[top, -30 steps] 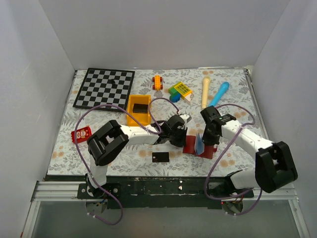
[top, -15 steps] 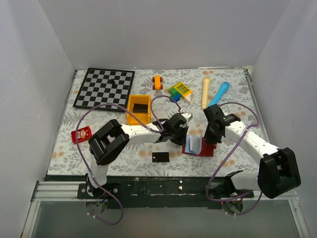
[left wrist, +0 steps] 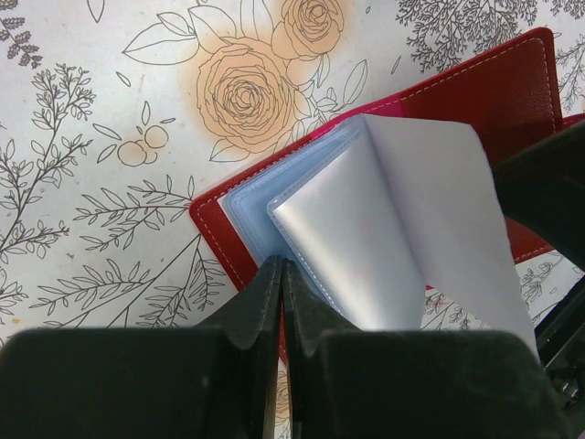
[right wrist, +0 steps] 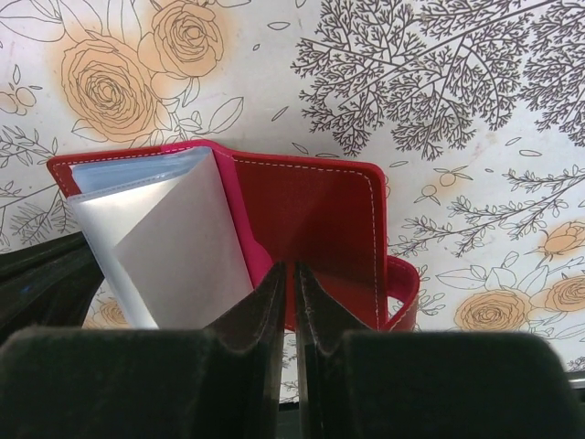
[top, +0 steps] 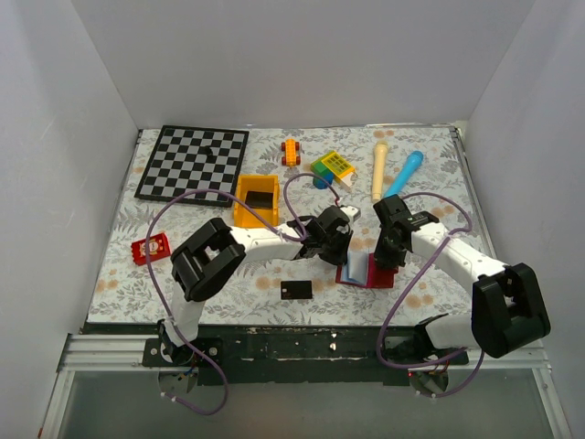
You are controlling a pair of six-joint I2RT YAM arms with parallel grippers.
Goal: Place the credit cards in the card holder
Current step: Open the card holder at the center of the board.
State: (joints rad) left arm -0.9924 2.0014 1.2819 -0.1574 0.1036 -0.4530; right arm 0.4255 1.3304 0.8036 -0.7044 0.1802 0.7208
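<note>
Left tool (left wrist: 281, 265) is sitting with its jaws pressed fully together, nothing showing between them. Its tips are resting at the near edge of the card holder (left wrist: 498, 91), right where the red cover is meeting the pale blue pockets (left wrist: 247, 206).

Right tool (right wrist: 291, 271) is pointing in from the opposite side. Its jaws are showing almost together with only a thin slit, tips down on the inner face of the red cover just beside the sleeves. Cannot tell whether it is pinching anything.

Card holder is lying open on the table (top: 183, 274), near the front edge, between the two tools. One red flap is lying flat, with the snap tab (right wrist: 402, 293) curling off its corner in the right wrist view. Clear sleeves (left wrist: 384, 238) are standing up and fanning out from the spine, not lying flat.

One credit card (top: 296, 290) is lying flat on the table, left of the holder and nearer the front edge, apart from it and from both tools.

Yellow bin (top: 254, 220) is sitting behind the left arm, holding something dark and flat; cannot tell what. Chessboard (top: 194, 162) is lying at back left and a red packet (top: 151, 248) at far left. Orange toy car (top: 291, 152), green and yellow block (top: 335, 166), cream stick (top: 378, 171) and blue stick (top: 405, 173) are lying along the back.
</note>
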